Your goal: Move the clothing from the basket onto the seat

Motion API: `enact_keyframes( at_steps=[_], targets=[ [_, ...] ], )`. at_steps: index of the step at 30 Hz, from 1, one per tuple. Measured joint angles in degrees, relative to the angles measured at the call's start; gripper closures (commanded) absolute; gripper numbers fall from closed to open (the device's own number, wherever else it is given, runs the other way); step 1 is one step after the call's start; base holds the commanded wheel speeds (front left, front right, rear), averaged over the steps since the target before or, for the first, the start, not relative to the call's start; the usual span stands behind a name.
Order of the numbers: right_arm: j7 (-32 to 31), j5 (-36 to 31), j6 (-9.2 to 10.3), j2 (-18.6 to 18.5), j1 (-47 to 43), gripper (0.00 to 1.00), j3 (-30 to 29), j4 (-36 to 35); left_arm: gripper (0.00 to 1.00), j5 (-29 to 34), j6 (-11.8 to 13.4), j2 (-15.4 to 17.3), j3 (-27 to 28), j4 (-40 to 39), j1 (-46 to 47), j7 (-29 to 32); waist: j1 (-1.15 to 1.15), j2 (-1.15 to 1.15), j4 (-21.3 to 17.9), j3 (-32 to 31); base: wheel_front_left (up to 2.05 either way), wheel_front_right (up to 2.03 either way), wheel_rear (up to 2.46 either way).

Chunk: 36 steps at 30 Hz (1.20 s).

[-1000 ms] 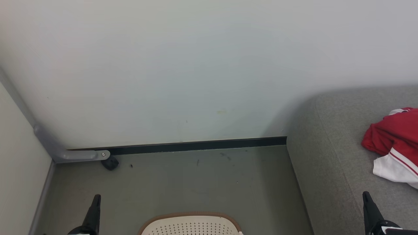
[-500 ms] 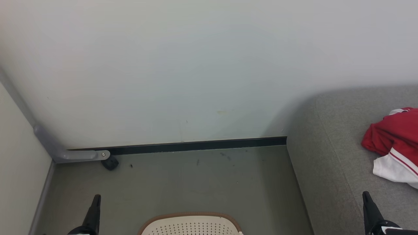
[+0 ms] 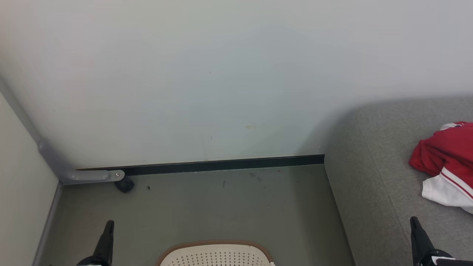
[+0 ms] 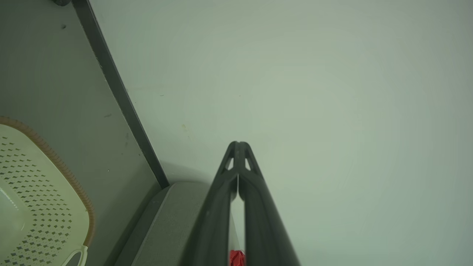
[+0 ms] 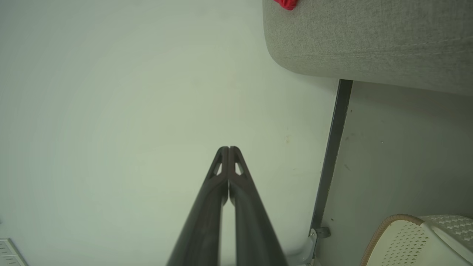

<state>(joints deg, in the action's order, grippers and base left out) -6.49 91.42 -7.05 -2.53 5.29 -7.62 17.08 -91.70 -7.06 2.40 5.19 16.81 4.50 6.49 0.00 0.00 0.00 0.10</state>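
Head view: the basket (image 3: 216, 245) sits at the bottom edge, and all positions below are referenced to it. The left gripper (image 3: 109, 224) stands to its left. The right gripper (image 3: 414, 221) stands well to its right, over the seat (image 3: 369, 177). Both finger pairs are pressed together at the tips and hold nothing. The clothing (image 3: 443, 151) lies on the seat, right of and beyond the basket, in a heap running far to near. The right arm is the nearer one. The visible part of the basket holds no garment. Most of its interior is out of frame, so whether any garment remains inside cannot be told.
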Motion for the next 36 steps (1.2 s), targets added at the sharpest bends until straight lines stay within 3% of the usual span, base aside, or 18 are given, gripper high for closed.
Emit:
enact_keyframes(
  at_steps=[36],
  targets=[
    [0.0,0.01,0.0,0.01,0.0,1.0,0.0,-0.01,1.0,-0.01,0.0,0.0,0.0,0.07,0.0,0.0,0.0,0.0,0.0,0.0,0.0,0.0,0.0]
  ],
)
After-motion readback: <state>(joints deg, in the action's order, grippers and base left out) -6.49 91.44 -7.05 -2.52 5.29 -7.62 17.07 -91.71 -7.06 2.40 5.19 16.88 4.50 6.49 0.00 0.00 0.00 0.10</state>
